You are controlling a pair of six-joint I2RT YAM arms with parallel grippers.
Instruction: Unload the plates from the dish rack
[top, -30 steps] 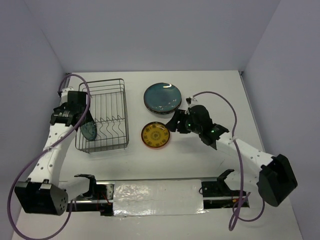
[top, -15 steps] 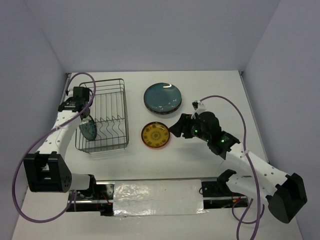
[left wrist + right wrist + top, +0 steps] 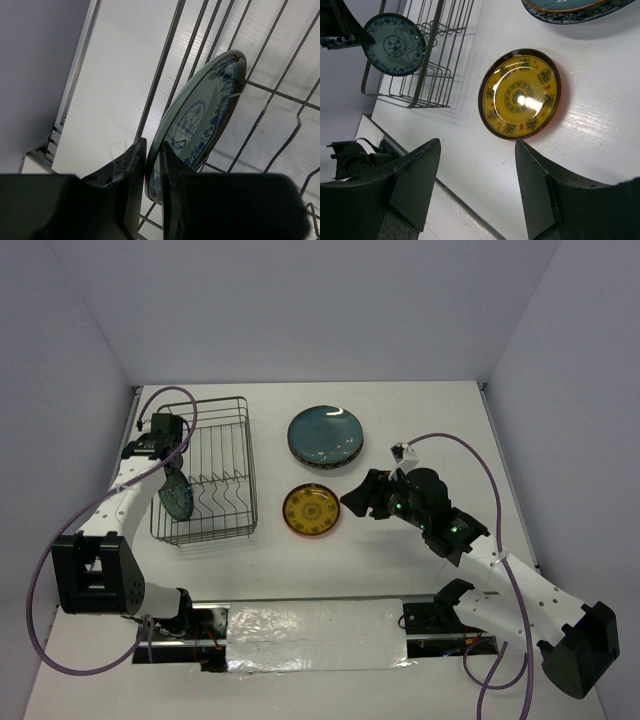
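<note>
Currently, the left hand (image 3: pixel 172 472) is reaching down into the near left corner of the dish rack (image 3: pixel 247 465), a wire basket standing on the left side of the white bench (image 3: pixel 420 420). In the left wrist view, the left hand (image 3: pixel 152 165) is pinching the rim of the small blue-patterned plate (image 3: pixel 200 120) between its two dark fingers (image 3: pixel 131 170), which are drawn in narrow with only the plate edge between them. That plate is standing on edge and leaning among the rack wires (image 3: pixel 165 65). Whether its lower edge is resting on the rack floor or hanging just clear of it is hard to judge from these angles. Seen from above, the small blue-patterned plate (image 3: pixel 178 495) is sitting against the rack's left wall.

To the right of the rack, well apart from it, a small orange plate (image 3: pixel 310 510) is lying flat on the bench. Beyond it, a large dark teal plate (image 3: pixel 325 435) is lying flat too, with a patterned rim showing beneath it.

The right hand (image 3: pixel 358 497) is hovering just to the right of the orange plate, holding nothing. In the right wrist view, the right hand (image 3: pixel 477 141) is spreading its fingers wide, with the orange plate (image 3: pixel 520 92) showing past the tip of the right-hand one, the dish rack (image 3: pixel 432 65) beyond, and the blue-patterned plate (image 3: pixel 394 44) at the upper left.
</note>
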